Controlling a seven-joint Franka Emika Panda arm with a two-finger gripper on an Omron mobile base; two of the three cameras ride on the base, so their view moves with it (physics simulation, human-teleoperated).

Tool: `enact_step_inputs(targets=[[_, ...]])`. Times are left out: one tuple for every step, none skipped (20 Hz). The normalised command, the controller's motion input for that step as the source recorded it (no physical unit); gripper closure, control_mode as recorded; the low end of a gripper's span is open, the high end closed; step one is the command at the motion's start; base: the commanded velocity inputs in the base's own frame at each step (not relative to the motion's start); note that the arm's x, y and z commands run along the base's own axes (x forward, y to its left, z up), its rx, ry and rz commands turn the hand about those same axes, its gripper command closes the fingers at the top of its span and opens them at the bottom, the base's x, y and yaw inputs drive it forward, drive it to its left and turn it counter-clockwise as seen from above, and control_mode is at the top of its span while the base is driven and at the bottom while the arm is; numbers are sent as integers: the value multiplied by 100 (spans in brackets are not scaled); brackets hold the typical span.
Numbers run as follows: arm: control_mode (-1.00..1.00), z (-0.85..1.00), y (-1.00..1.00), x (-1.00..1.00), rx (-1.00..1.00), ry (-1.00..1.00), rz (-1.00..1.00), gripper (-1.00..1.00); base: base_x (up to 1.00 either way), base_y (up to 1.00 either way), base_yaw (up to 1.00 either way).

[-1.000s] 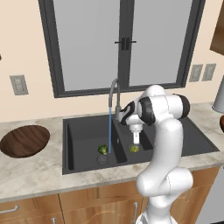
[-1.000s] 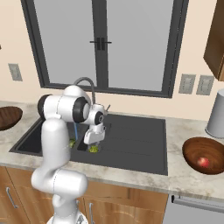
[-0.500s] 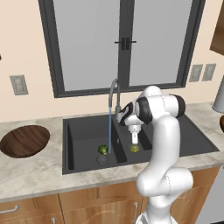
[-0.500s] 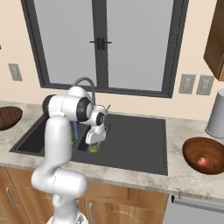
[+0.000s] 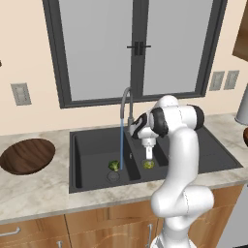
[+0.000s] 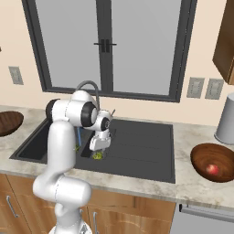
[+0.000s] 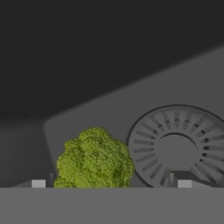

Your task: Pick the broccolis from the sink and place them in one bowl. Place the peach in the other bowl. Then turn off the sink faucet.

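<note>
The black sink (image 5: 203, 145) holds two broccolis. One broccoli (image 5: 148, 164) lies in the right basin beside a round drain (image 7: 175, 146), and my gripper (image 5: 148, 155) hangs open just above it, pointing down. In the hand view this broccoli (image 7: 94, 162) sits between the fingertips (image 7: 38, 183), left of centre. The other broccoli (image 5: 114, 165) lies in the left basin, where the faucet (image 5: 127, 104) pours a thin water stream (image 5: 121, 145). The peach (image 6: 211, 169) rests in the brown bowl (image 6: 215, 157) on the right counter. A second wooden bowl (image 5: 26, 155) sits on the left counter.
A grey canister (image 6: 226, 119) stands on the counter behind the right bowl. A window spans the wall behind the faucet, with wall outlets (image 5: 20, 93) on either side. The sink's flat right section (image 6: 141, 146) is bare.
The gripper has come down a little toward the broccoli in the right basin, and the arm has shifted slightly left. The jaws stay open.
</note>
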Motion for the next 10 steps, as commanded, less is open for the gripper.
enact_step_inputs(targets=[[-100,-24,0,-28,0,1,0,-100,0,0,0],[-100,-24,0,-36,0,0,0,-100,0,0,0],[-100,-23,0,-37,0,0,0,-100,0,0,0],[-100,-21,-2,-38,0,0,0,-100,0,0,0],[-100,-21,-4,-38,0,0,0,-100,0,0,0],[-100,-20,-2,-38,0,0,0,-100,0,0,0],[-100,-20,-1,-38,0,0,0,100,0,0,0],[-100,-19,0,-34,0,0,0,100,0,0,0],[-100,-16,0,-29,0,0,0,100,0,0,0],[-100,-11,0,-24,0,0,0,100,0,0,0]])
